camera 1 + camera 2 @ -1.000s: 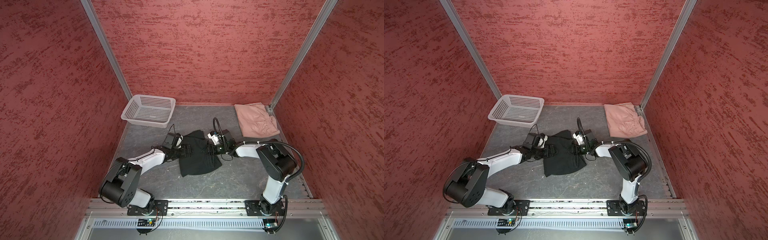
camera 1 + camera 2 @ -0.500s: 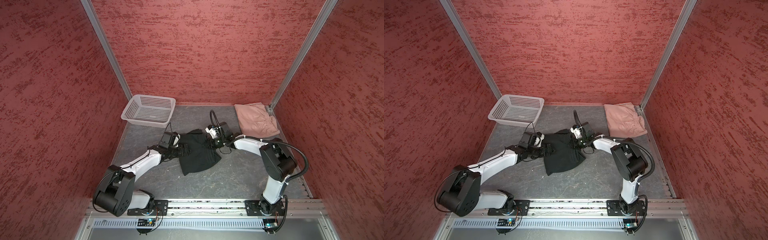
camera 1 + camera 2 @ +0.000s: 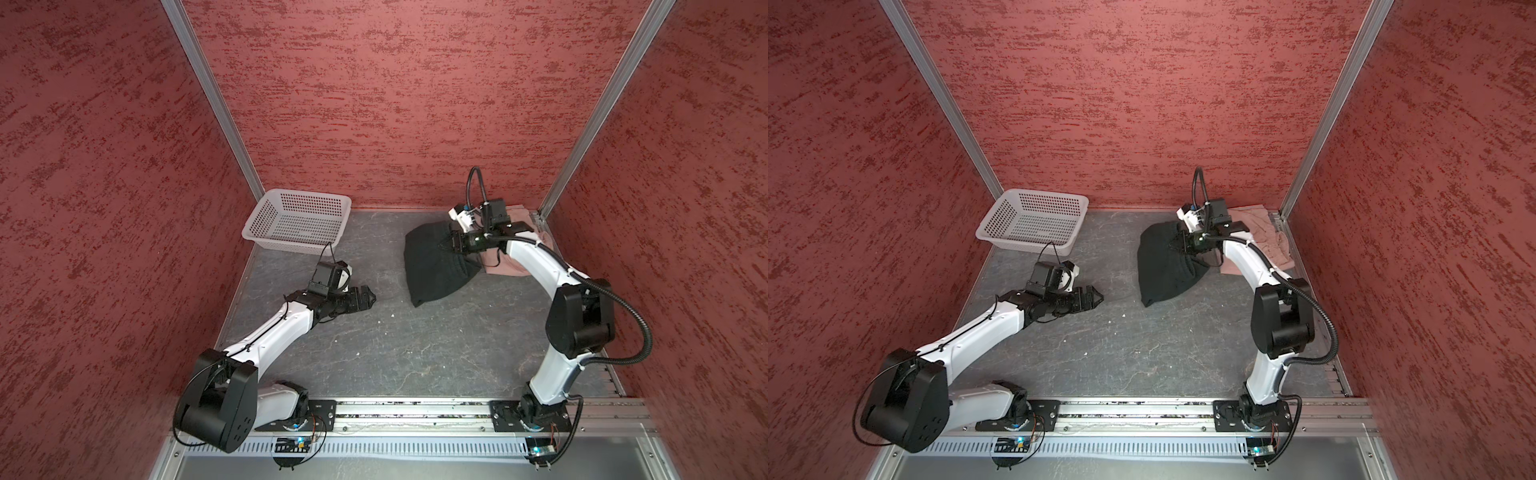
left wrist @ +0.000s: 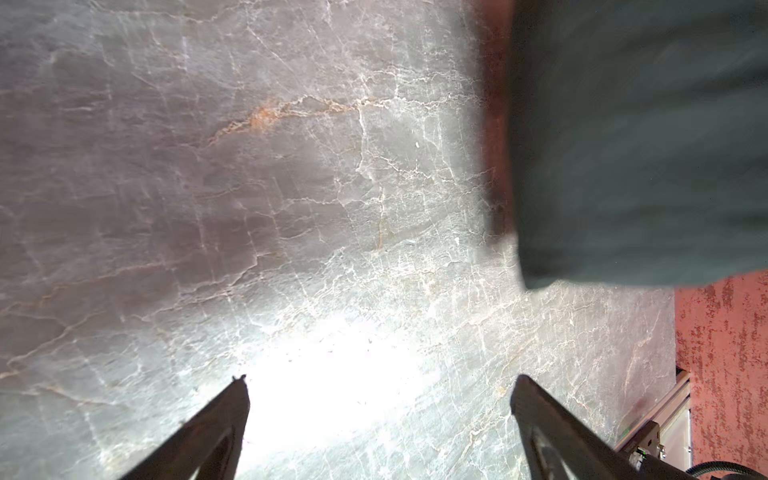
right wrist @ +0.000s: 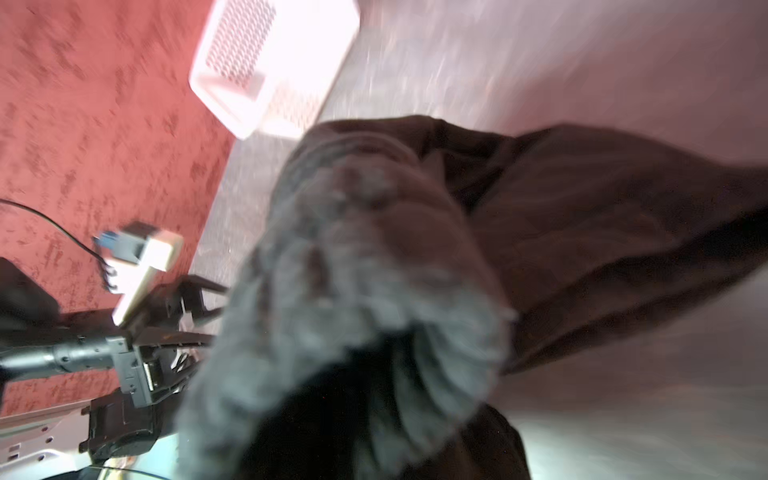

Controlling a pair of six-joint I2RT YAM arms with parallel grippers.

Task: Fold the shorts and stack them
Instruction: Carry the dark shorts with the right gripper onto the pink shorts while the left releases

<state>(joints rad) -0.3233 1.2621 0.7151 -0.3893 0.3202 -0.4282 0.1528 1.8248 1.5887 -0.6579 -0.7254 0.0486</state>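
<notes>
Two pairs of shorts at the back right of the table (image 3: 395, 345).
Clamped in the right claw (image 3: 451, 243): a bunched edge of the black shorts (image 3: 432, 270), hanging in the air above the table and being carried toward the pink shorts (image 3: 1266, 237) in the back right corner. Spread wide apart, holding nothing, low over bare table left of the middle: the left claw (image 3: 1098, 297), well apart from both pairs, white basket (image 3: 291, 246) behind it.

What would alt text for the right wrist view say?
Blurred close-up: bunched black shorts fill the middle of the frame, above the grey table. Beyond them are the white basket and the left arm, against a red wall.
</notes>
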